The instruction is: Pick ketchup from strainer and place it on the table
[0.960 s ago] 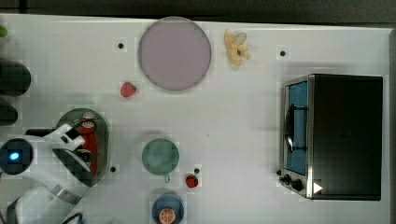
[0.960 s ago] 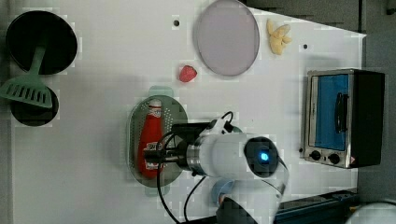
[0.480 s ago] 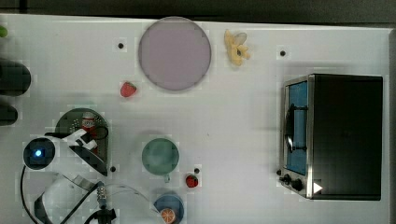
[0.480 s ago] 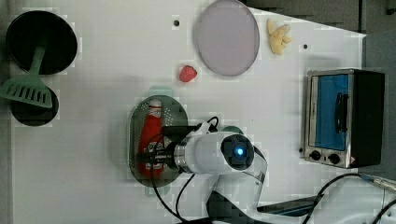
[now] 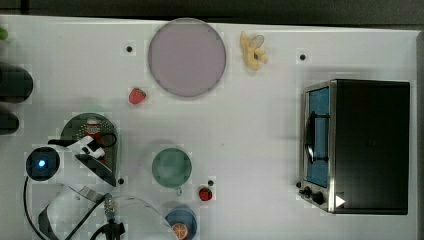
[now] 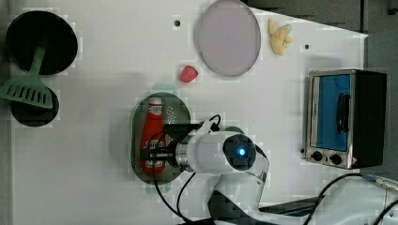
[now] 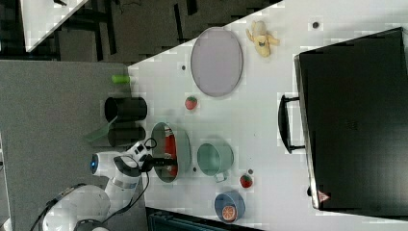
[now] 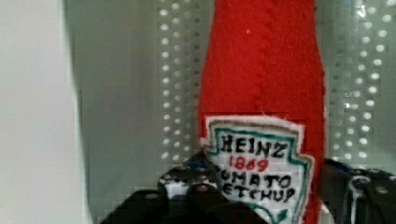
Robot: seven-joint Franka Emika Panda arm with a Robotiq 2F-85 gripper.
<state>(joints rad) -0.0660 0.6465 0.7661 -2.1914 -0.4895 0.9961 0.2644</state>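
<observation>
Gripper has dropped into strainer & its fingers now straddle ketchup at the label, closing in. Grab's nearly set; lift to table comes next.

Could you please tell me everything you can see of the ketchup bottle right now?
The ketchup is a red, felt-like soft bottle with a stitched seam, a white cap and a white label reading Heinz Tomato Ketchup. It lies flat inside the strainer, on its perforated bottom. The gripper straddles the label end, one of the fingers on either side.
</observation>
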